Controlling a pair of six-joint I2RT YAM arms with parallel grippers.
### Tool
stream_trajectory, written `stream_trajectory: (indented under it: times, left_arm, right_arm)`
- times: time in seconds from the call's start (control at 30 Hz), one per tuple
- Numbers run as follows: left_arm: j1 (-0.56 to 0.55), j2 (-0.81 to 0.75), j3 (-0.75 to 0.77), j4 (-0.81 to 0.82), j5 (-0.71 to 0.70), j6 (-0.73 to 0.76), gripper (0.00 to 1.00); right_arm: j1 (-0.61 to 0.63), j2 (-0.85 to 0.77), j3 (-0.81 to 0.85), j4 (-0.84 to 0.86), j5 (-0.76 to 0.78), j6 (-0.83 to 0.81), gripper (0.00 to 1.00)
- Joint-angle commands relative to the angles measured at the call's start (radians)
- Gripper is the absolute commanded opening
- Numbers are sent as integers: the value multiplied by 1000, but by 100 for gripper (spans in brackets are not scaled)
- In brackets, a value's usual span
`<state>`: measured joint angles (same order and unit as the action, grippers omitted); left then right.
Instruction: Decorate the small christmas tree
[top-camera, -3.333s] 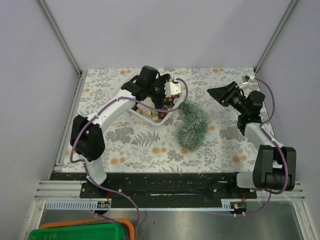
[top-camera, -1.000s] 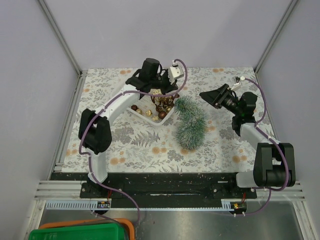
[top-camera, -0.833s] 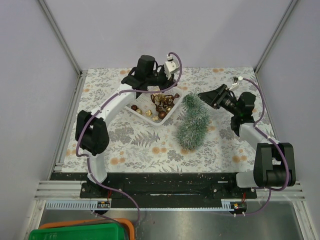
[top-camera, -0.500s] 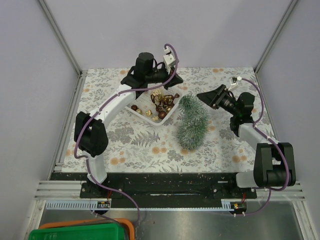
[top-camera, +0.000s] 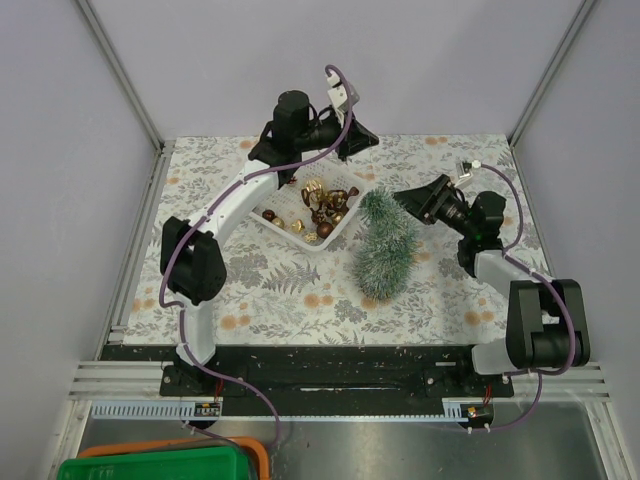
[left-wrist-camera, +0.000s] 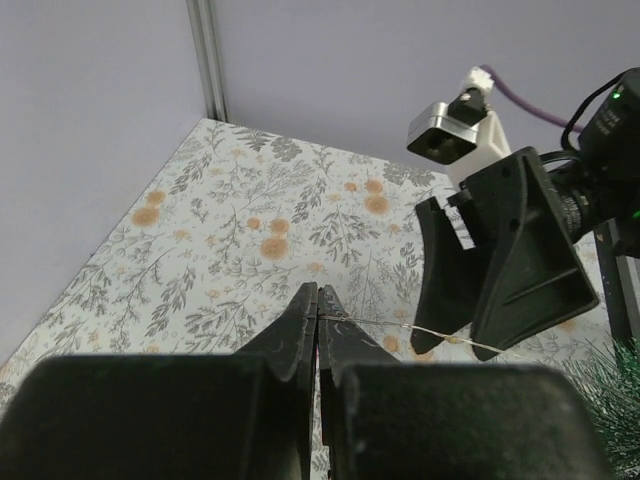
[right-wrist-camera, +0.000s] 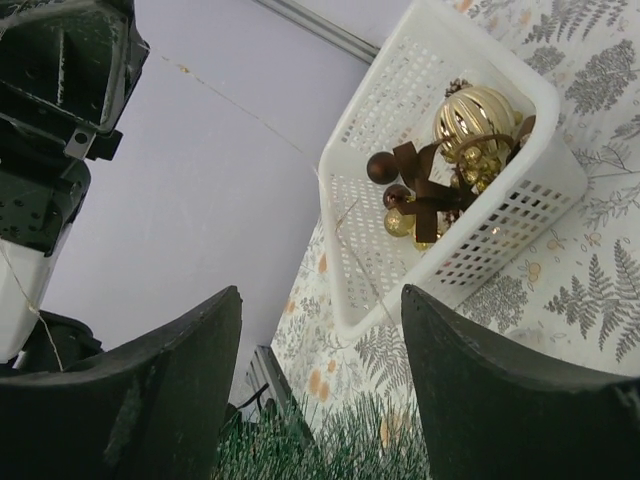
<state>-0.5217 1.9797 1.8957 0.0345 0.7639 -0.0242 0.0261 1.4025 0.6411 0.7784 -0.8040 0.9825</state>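
Note:
The small christmas tree (top-camera: 385, 248), frosted green, sits just right of the white basket (top-camera: 283, 228); its bristles (right-wrist-camera: 330, 440) fill the bottom of the right wrist view. My left gripper (top-camera: 362, 137) is raised over the table's back edge. Its jaws (left-wrist-camera: 318, 318) are shut on a thin wire (left-wrist-camera: 420, 334) that runs off to the right. My right gripper (top-camera: 412, 200) hangs open at the tree's far end, nothing between its fingers (right-wrist-camera: 170, 385). In the left wrist view the wire passes the right gripper (left-wrist-camera: 470, 300).
The basket (right-wrist-camera: 452, 262) holds gold balls (right-wrist-camera: 474, 115), dark balls and a brown ribbon. A leaf-print cloth (top-camera: 290, 285) covers the table. Grey walls with metal posts close in the back and sides. A green bin (top-camera: 160, 465) stands below the near edge.
My left arm rose out of the basket and swung back and right, drawing the wire with it. The right gripper moved left to the tree's end and opened wider.

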Motion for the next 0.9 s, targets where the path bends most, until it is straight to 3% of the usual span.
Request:
stream_trajectory:
  times: [0.0, 0.13, 0.3, 0.67, 0.87]
  left_arm:
    - [2, -12, 14, 117, 72, -48, 0]
    - [2, 16, 60, 110, 100, -46, 0]
    - [-4, 28, 68, 128, 118, -57, 0]
    - [-9, 19, 51, 123, 132, -63, 0]
    - [-23, 22, 55, 136, 138, -80, 0]
  right_arm:
    - [6, 93, -15, 348, 2, 229, 73]
    - [11, 283, -61, 787, 37, 547, 75]
    - [63, 351, -12, 792, 49, 587, 75]
    - [64, 320, 49, 794, 193, 668, 77]
    - [78, 392, 176, 794, 206, 765, 75]
